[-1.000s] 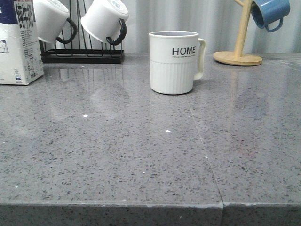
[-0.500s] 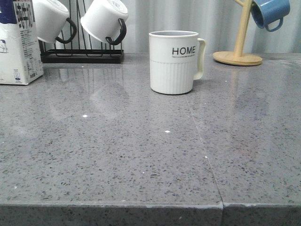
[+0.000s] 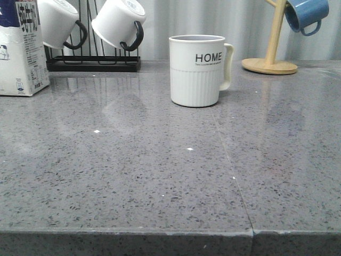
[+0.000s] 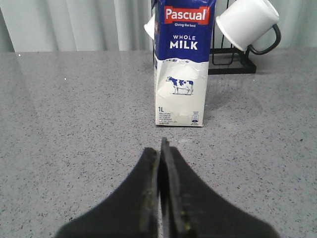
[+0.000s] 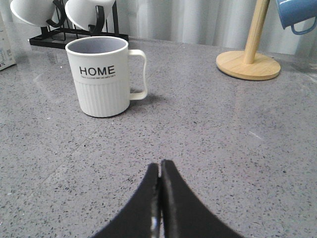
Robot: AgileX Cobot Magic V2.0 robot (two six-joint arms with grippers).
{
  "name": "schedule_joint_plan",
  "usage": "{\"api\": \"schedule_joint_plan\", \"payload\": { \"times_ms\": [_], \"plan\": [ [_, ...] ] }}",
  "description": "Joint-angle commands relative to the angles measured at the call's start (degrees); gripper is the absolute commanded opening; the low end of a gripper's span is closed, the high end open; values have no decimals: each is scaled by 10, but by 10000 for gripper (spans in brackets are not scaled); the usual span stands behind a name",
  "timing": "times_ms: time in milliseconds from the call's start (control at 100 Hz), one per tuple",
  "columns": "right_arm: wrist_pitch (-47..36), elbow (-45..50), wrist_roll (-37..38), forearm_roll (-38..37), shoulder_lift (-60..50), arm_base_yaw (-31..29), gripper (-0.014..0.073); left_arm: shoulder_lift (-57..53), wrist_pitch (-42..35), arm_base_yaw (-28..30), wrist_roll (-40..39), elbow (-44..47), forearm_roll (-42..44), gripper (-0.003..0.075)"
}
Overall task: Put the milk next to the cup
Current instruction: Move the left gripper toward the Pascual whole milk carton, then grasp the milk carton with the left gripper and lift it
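The milk (image 3: pixel 20 53), a white carton with a dark blue top, stands upright at the far left of the grey counter, cut by the frame edge. In the left wrist view the milk (image 4: pixel 181 64) shows "WHOLE MILK" and a cow, straight ahead of my left gripper (image 4: pixel 160 148), which is shut, empty and some way short of it. The cup (image 3: pixel 197 70), a white "HOME" mug with ribbed lower half, stands near the counter's middle back, well right of the carton. My right gripper (image 5: pixel 160 168) is shut and empty, with the cup (image 5: pixel 101 77) ahead of it. Neither gripper shows in the front view.
A black rack (image 3: pixel 93 63) with two black-handled white mugs (image 3: pixel 118 22) hung on it stands behind, between carton and cup. A wooden mug tree (image 3: pixel 270 65) with a blue mug (image 3: pixel 305 13) stands at the back right. The counter's front edge (image 3: pixel 170 232) runs along the bottom.
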Motion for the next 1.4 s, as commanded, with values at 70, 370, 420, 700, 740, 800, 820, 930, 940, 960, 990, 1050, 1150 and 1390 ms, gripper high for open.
{"api": "schedule_joint_plan", "payload": {
  "times_ms": [70, 370, 420, 700, 740, 800, 820, 930, 940, 960, 990, 1050, 1150, 1390],
  "plan": [
    [-39, -14, -1, 0, 1, 0, -68, 109, -59, -5, -2, -65, -5, 87],
    [-39, -14, -1, 0, 1, 0, -68, 254, -265, -11, -2, -81, -6, 708],
    [-39, -14, -1, 0, 1, 0, -68, 274, -275, -21, -2, -90, -6, 685],
    [-39, -14, -1, 0, 1, 0, -68, 396, -334, -79, -2, -157, -6, 670],
    [-39, -14, -1, 0, 1, 0, -68, 415, -337, -79, -2, -169, -6, 669],
    [-39, -14, -1, 0, 1, 0, -68, 443, -346, -79, -2, -185, -6, 670],
    [-39, -14, -1, 0, 1, 0, -68, 449, -349, -79, -2, -188, -6, 670],
    [-39, -14, -1, 0, 1, 0, -68, 499, -362, -79, -2, -220, -6, 670],
    [-39, -14, -1, 0, 1, 0, -68, 506, -362, -79, -2, -225, -6, 669],
    [-39, -14, -1, 0, 1, 0, -68, 512, -362, -79, -2, -229, -6, 669],
    [-39, -14, -1, 0, 1, 0, -68, 528, -363, -79, -2, -240, -9, 669],
    [-39, -14, -1, 0, 1, 0, -68, 554, -367, -78, -2, -258, -12, 669],
    [-39, -14, -1, 0, 1, 0, -68, 594, -377, -77, -2, -288, -18, 669],
    [-39, -14, -1, 0, 1, 0, -68, 620, -381, -77, -2, -306, -19, 596]
  ]
}}
